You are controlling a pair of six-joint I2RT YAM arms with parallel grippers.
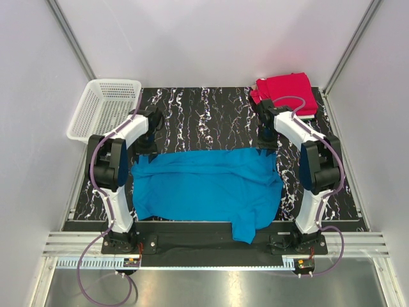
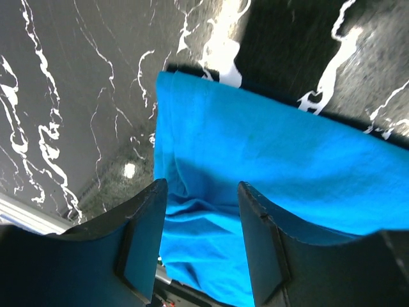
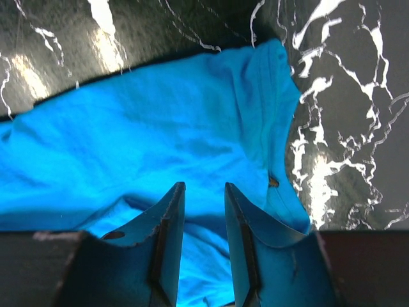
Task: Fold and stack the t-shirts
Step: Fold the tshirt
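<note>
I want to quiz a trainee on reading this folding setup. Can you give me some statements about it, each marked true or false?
1. The blue t-shirt is the largest cloth on the table. True.
2. The red shirt lies inside the white basket. False: it sits folded at the table's far right corner, and the basket is at the far left.
3. The left claw and the right claw are each over a far corner of the blue t-shirt. True.
4. The left claw is shut. False: its fingers stand well apart, with blue cloth showing between them.
</note>
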